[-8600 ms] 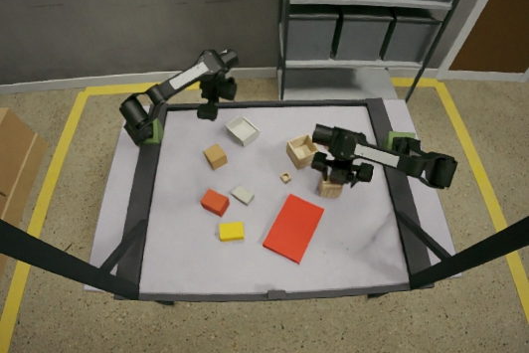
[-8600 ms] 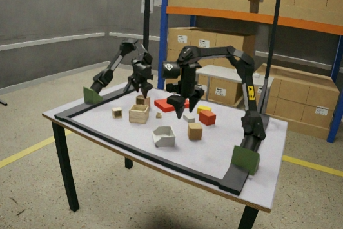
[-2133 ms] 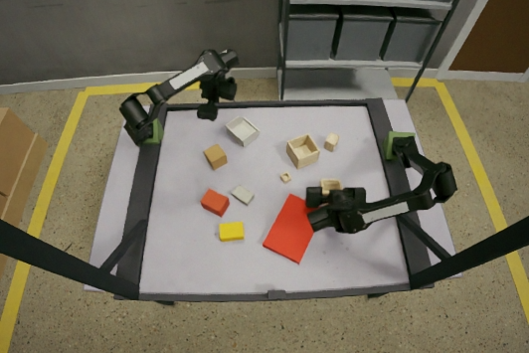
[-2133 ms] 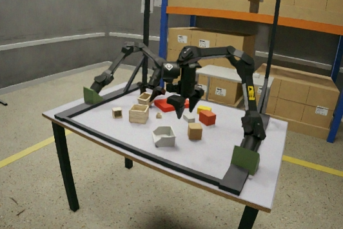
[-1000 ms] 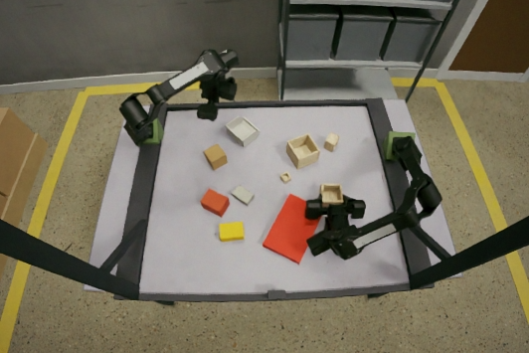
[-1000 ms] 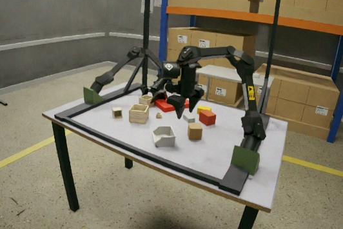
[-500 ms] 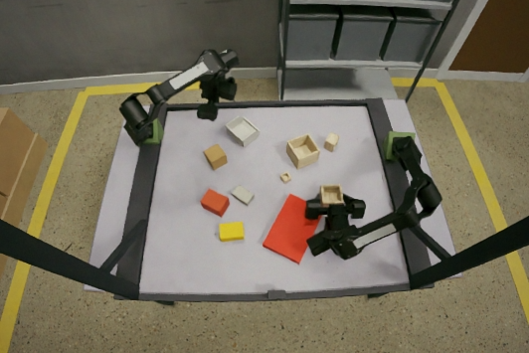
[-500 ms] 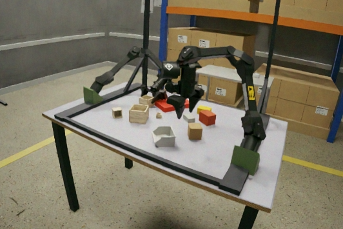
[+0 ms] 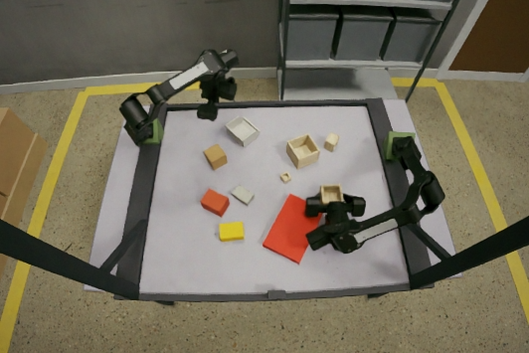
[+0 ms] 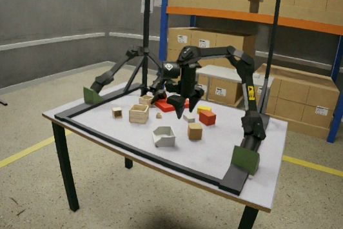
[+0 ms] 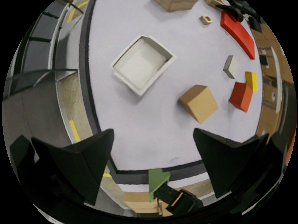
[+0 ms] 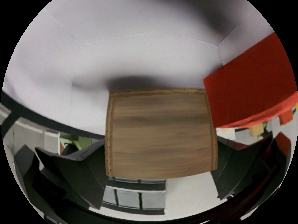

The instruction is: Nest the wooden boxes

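Pale surface (image 9: 189, 254) (image 10: 209, 151) (image 11: 130, 120) (image 12: 150, 55), dark-framed, seen from overhead. At far left, the left hand (image 9: 214, 104) (image 10: 185, 113) (image 11: 155, 133) hangs with fingers apart, holding nothing, near a grey tray (image 9: 243, 130) (image 10: 164, 137) (image 11: 142, 65); a tan block (image 9: 216, 156) (image 10: 195, 131) (image 11: 200, 103) sits nearer. Right of centre, a tiny box (image 9: 285, 177) (image 10: 158, 115) (image 11: 205, 20) lies on the near side of the biggest box (image 9: 302, 151) (image 10: 138, 113) (image 11: 176, 4), which stands open side up. Farther right, a small box (image 9: 331, 142) (image 10: 117, 113) rests on its side. Nearer, beside a red sheet (image 9: 288, 229) (image 10: 164, 105) (image 11: 237, 34) (image 12: 250, 80), the medium box (image 9: 331, 196) (image 10: 146, 100) (image 12: 161, 132) is upright between the spread, unclamped fingers of the right hand (image 9: 334, 202) (image 10: 158, 93) (image 12: 158, 137). The biggest box lies far and slightly left of that hand, which is the nearer one. Backing toward the near edge should free the fingers; moving far would likely push the medium box. Sheet leftward, bare surface rightward.
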`<state>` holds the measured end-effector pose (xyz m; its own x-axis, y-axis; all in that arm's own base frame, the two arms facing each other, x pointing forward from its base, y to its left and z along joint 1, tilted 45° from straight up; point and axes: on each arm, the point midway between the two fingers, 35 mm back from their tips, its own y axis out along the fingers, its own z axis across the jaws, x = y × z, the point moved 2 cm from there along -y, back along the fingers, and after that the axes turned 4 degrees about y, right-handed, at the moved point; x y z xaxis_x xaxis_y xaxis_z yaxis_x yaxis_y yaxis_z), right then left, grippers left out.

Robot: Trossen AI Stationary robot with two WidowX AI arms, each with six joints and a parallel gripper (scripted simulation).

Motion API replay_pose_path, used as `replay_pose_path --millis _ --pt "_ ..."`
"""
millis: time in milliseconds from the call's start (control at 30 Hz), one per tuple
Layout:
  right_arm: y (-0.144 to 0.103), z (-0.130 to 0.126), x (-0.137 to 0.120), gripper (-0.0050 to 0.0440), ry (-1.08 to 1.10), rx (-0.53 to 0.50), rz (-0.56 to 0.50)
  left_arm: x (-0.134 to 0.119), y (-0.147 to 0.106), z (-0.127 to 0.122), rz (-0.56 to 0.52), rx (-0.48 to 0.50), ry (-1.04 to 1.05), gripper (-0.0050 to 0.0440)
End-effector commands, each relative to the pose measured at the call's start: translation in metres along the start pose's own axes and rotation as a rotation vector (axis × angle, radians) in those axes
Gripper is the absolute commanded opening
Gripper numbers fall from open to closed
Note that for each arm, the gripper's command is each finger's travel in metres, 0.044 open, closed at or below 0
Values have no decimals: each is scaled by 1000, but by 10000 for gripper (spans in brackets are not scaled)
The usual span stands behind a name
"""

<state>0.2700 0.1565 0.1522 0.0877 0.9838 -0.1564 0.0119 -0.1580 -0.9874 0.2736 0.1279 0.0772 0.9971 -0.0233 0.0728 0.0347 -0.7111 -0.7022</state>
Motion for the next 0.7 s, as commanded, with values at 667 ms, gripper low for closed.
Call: replay_pose_path --millis 667 --pt "-19 -3 -60 400 -4 16 -648 1 -5 -2 -11 12 12 400"
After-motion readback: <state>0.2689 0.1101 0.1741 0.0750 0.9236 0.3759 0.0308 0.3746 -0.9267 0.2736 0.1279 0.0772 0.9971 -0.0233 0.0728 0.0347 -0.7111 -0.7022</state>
